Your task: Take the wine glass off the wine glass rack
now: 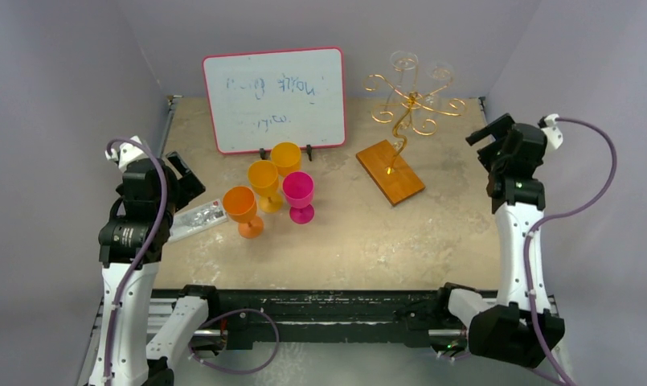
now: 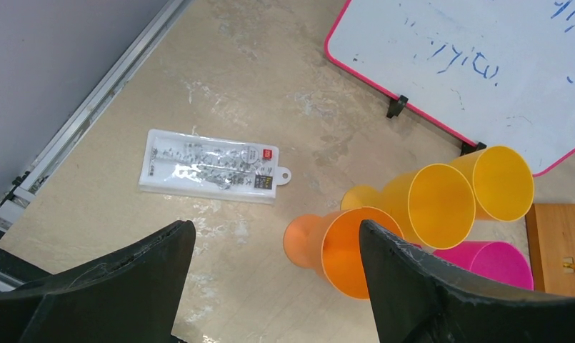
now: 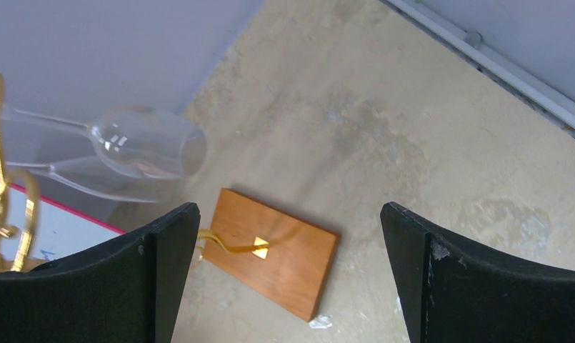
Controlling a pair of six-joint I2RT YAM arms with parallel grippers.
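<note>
The wine glass (image 3: 148, 146) hangs on the wine glass rack (image 1: 412, 100), near the desk's (image 1: 432, 241) back right corner. Open desk lies in front of the rack. Left of the rack stand four empty goblets (image 1: 265, 181). The right fingers (image 3: 156, 286), spread wide and empty, hover just right of the rack. The left fingers (image 2: 148, 279), likewise spread and empty, are far to its left.

The gold wire rack (image 1: 413, 103) stands upright at the far right of the table, on a rectangular orange-brown wooden base (image 1: 390, 172). A clear wine glass (image 1: 403, 61) is held among its top curled arms. A second glass (image 1: 440, 72) is just beside it.
</note>
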